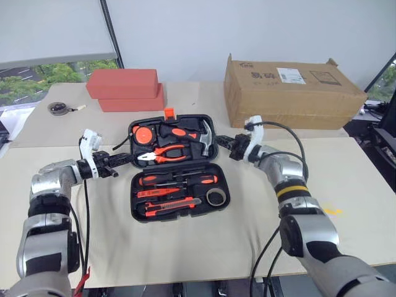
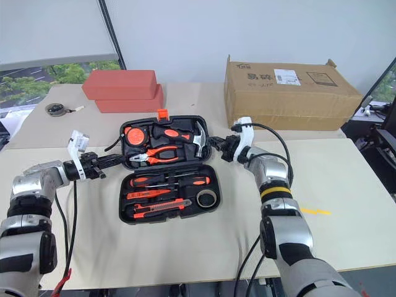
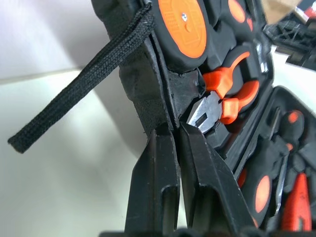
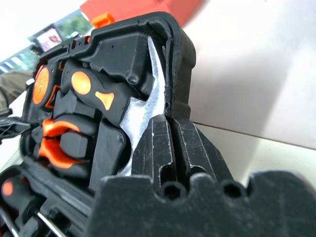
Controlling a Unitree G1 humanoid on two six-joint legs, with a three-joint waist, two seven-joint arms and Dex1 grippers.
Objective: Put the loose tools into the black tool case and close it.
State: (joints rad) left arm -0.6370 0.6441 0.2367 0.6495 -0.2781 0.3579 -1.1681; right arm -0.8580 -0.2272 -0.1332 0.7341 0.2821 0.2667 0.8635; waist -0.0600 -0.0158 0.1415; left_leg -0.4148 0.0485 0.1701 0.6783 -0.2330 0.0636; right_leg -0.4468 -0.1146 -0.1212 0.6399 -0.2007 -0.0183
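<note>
Both grippers, left [image 1: 125,159] and right [image 1: 224,142], clamped on opposite edges of open tool case [image 1: 176,166]; tools inside.

A pale beige table [image 1: 185,247] carries everything. Near its middle lies the black tool case [image 1: 175,166], opened — the near half seems to rest on the tabletop, the far half is held up off it. Behind it, two red boxes [image 1: 125,90] sit stacked, and a cardboard box [image 1: 291,91] stands to their right. By the far left edge lies a small round tape measure [image 1: 57,108] — with what looks like a cord beside it.
</note>
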